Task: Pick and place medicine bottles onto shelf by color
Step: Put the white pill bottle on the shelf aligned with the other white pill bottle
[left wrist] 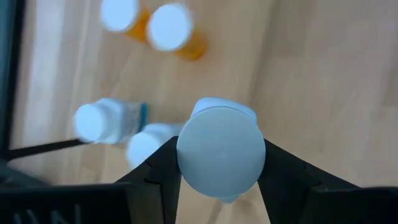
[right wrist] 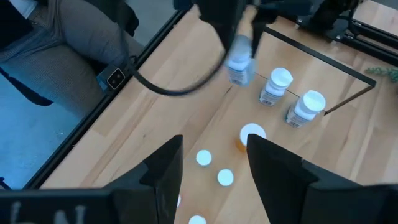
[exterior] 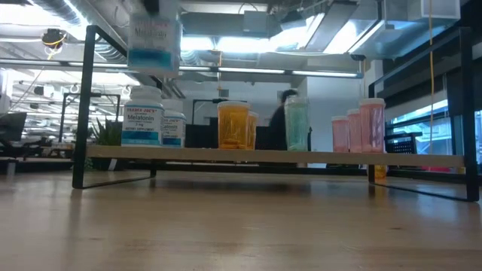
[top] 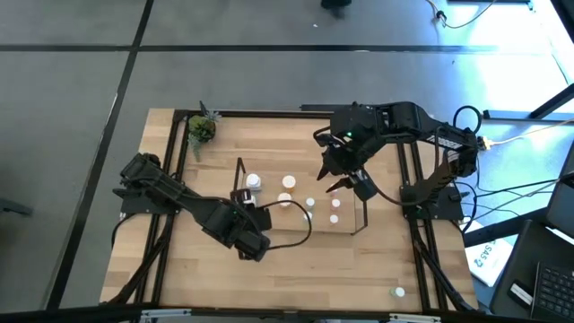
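Round white cap (left wrist: 221,152) fills the left hand (left wrist: 219,167), clamped around a white bottle, its label hidden; right hand (right wrist: 214,163) gapes empty above the shelf (exterior: 301,156).

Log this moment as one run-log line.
left end effector: shut on white bottle, above shelf | right end effector: open, empty
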`<act>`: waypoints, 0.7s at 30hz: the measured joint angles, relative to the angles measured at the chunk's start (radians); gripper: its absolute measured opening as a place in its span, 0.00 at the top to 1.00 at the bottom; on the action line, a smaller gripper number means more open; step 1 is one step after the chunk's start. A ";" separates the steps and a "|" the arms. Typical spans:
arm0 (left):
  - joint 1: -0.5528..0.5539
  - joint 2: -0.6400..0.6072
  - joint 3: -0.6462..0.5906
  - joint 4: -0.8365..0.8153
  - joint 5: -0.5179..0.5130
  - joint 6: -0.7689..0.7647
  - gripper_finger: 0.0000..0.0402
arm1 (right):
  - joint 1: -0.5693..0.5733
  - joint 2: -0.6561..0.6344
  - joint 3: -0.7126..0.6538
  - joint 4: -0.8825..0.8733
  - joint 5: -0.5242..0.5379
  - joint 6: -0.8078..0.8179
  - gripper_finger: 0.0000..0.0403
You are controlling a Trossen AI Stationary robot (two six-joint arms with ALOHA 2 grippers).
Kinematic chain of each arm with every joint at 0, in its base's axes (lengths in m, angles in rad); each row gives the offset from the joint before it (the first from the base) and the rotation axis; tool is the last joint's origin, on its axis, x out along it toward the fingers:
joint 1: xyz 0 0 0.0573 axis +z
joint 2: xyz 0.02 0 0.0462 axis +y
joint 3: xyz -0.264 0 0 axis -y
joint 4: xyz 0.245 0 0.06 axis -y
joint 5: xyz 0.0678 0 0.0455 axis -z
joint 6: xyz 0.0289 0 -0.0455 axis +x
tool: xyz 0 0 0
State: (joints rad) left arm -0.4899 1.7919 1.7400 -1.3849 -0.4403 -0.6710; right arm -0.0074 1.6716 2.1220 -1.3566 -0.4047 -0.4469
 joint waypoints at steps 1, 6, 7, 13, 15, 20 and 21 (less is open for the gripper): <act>0.005 -0.007 -0.012 -0.007 -0.003 0.000 0.61 | 0.000 0.000 0.000 -0.001 0.000 0.000 0.55; 0.025 -0.029 -0.059 0.002 0.016 0.054 0.61 | 0.000 0.000 0.000 -0.002 0.000 0.000 0.55; 0.030 -0.027 -0.070 0.006 0.027 0.062 0.61 | 0.000 0.000 0.000 -0.003 0.000 0.000 0.55; 0.072 -0.027 -0.105 0.081 0.100 0.155 0.61 | 0.000 0.000 0.000 -0.002 0.000 0.000 0.55; 0.084 -0.027 -0.111 0.138 0.122 0.187 0.61 | 0.000 0.000 0.000 -0.002 0.000 0.000 0.55; 0.101 -0.027 -0.119 0.163 0.163 0.177 0.61 | 0.000 0.000 0.000 -0.002 0.000 0.001 0.55; 0.098 -0.027 -0.125 0.168 0.166 0.167 0.61 | 0.000 0.000 0.000 -0.002 0.000 0.001 0.55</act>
State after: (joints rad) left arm -0.3920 1.7649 1.6153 -1.2166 -0.2738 -0.5038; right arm -0.0078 1.6717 2.1220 -1.3590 -0.4047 -0.4464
